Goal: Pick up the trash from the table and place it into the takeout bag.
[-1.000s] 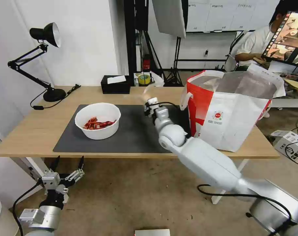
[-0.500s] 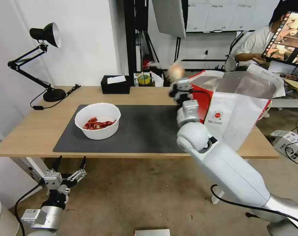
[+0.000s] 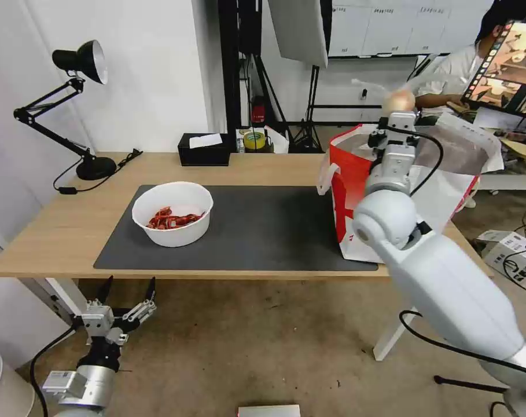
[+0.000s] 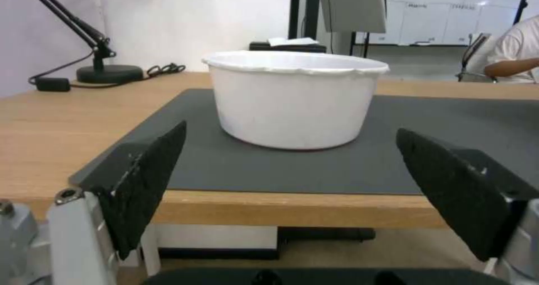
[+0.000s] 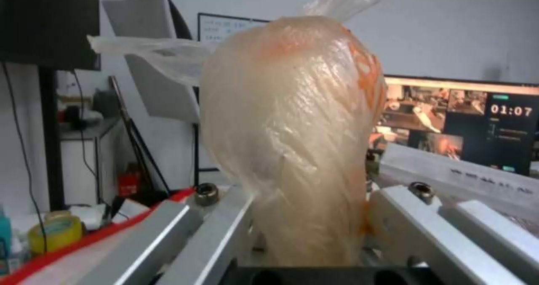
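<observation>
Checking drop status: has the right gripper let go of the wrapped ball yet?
No, the right gripper is clamped on the plastic-wrapped ball above the takeout bag.

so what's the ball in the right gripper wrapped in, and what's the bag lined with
Wrapped ball: thin clear plastic film, judging by its glossy wrinkles and loose twisted tail; the right gripper pinches it. Takeout bag: lining looks like dull silver foil.

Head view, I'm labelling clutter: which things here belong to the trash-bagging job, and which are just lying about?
Part of the job:
- plastic-wrapped ball, clamped in the right gripper above the takeout bag
- white bowl with red scraps, on the table
- left gripper, open below the table edge

Just lying about:
- desk lamp
- black tissue box
- tape roll
</observation>
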`<state>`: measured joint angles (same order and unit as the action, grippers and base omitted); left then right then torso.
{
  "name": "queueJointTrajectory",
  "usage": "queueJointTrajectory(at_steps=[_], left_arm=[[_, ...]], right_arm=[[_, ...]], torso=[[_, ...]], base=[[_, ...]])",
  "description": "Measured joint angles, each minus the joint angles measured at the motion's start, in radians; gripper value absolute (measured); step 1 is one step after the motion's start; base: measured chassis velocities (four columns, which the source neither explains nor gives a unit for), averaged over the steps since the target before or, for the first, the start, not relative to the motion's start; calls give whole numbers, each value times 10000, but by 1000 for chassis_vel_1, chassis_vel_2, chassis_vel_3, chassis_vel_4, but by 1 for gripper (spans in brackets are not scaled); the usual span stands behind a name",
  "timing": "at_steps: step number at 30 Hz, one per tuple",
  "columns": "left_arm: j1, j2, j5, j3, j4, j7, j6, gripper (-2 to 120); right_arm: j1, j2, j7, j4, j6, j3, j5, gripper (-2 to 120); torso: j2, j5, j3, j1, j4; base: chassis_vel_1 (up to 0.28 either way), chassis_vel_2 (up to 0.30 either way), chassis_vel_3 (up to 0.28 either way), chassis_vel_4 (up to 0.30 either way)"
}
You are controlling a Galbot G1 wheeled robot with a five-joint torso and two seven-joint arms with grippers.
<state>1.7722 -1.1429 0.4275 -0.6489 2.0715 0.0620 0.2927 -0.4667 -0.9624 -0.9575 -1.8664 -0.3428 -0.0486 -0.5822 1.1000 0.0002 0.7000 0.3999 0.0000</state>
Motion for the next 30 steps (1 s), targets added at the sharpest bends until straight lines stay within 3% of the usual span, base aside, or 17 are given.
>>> queueJointTrajectory(at_steps=[4,12,15,20,23,27,30], left_arm=[[-29,-10,-27,65,-10,3,-4,100],[-44,50,-20,66,-1,3,-7,100],[-47,54,-18,77,6,3,-13,100],[-47,54,-18,90,13,3,-16,100],[-50,59,-18,92,22,4,-23,100],[-54,55,-24,101,29,3,-30,100],[-56,46,-31,104,47,3,-33,100]], right_arm=[[-252,369,-89,-183,-275,215,-545,13],[-255,703,-149,-374,-588,332,-1194,39],[-250,810,-150,-421,-650,365,-1428,55],[-280,877,-152,-494,-675,397,-1712,68],[-311,928,-160,-561,-680,430,-1915,86],[-313,975,-162,-579,-685,436,-2015,97],[-312,1023,-158,-580,-687,441,-2047,100]], torso=[[0,0,0,0,0],[0,-1,0,0,1],[-1,-1,0,1,0],[0,-1,0,0,1],[0,-1,0,1,0],[-1,-1,0,0,0],[-1,-1,0,0,0]], base=[[0,0,0,0],[0,0,0,0],[0,0,0,0],[0,0,0,0],[0,0,0,0],[0,0,0,0],[0,0,0,0]])
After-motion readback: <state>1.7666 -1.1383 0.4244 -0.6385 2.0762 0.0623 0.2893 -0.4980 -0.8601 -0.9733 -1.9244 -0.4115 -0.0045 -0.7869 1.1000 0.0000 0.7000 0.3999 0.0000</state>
